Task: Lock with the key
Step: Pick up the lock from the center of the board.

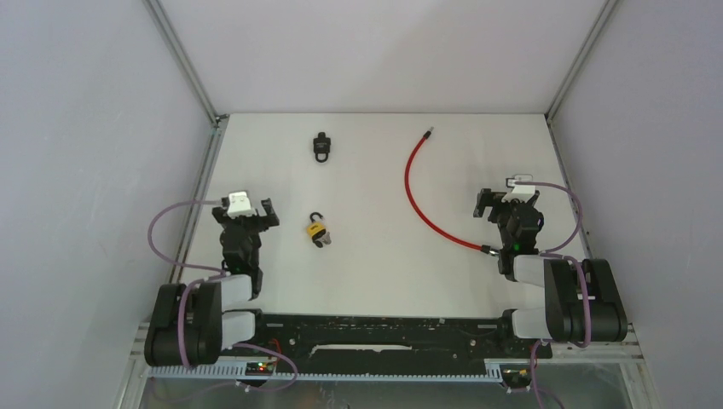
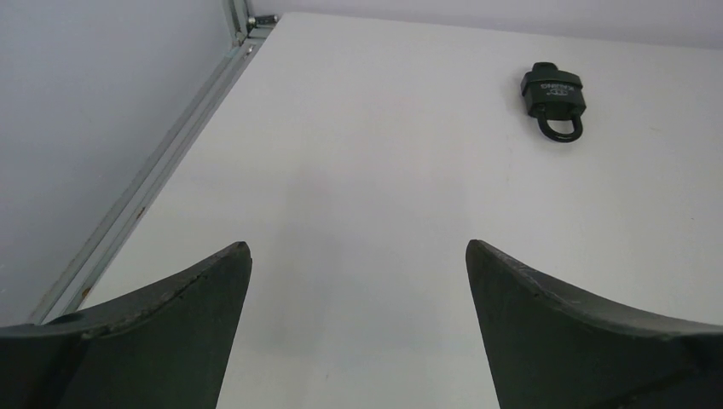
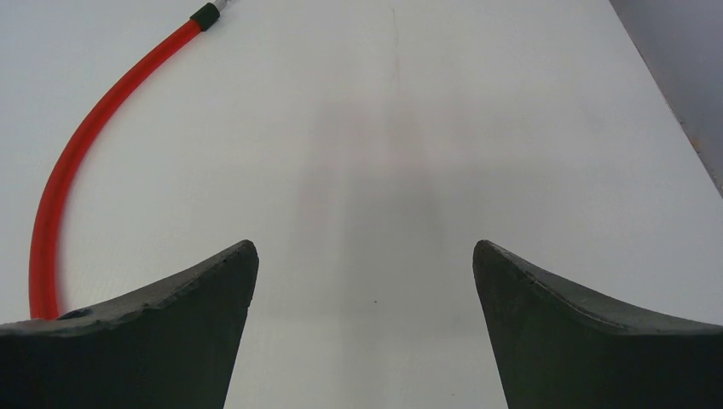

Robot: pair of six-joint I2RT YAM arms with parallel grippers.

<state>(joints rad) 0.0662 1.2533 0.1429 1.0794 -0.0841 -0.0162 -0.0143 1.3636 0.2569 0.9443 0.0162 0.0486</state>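
White table (image 1: pixel 375 281): yellow padlock (image 1: pixel 316 228), black padlock (image 1: pixel 321 146), red cable (image 1: pixel 408 183) | left claw (image 1: pixel 247 215) wide | right claw (image 1: pixel 508 204) wide

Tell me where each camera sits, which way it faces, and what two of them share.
Top external: above and behind the arm bases, looking down on the table; both arms, left pincer and right pincer open.
Left wrist: on the left arm, looking ahead at the black padlock; own fingers show.
Right wrist: on the right arm, looking ahead past the red cable; own fingers show.
Shared: top and left wrist both see that padlock.
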